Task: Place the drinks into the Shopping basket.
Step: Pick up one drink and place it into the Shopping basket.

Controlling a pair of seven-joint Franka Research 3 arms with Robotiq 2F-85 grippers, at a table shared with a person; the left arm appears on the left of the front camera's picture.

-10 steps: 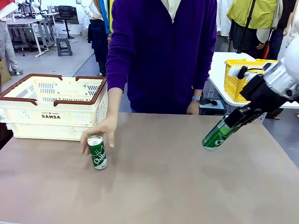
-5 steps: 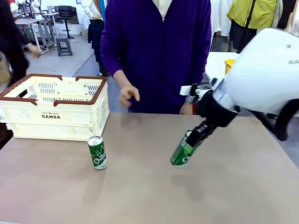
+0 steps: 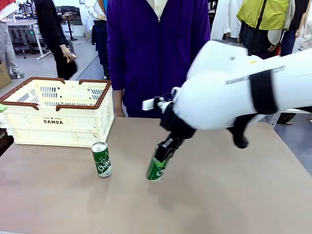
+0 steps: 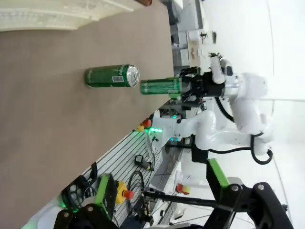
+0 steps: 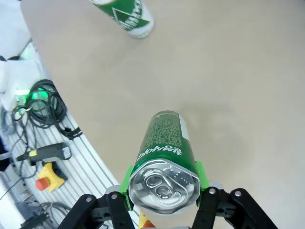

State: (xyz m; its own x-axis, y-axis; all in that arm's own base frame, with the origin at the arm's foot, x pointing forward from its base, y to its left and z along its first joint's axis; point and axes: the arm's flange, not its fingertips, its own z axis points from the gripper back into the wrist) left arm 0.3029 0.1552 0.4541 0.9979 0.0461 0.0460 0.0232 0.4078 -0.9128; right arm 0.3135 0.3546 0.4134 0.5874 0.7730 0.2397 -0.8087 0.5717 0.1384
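Front view: can (image 3: pixel 101 159) beside Shopping basket (image 3: pixel 53 121)

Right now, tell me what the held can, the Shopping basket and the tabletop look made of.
Held can: thin metal, likely aluminium; bare silvery pull-tab lid, glossy green printed wall.
Shopping basket: moulded plastic, matte cream, slotted sides, brown rim.
Tabletop: smooth matte grey-brown, probably laminate; the core cannot be told.

Right arm (image 3: pixel 234 92) reaching across middle, jaws clamped on green can (image 3: pixel 156 167)
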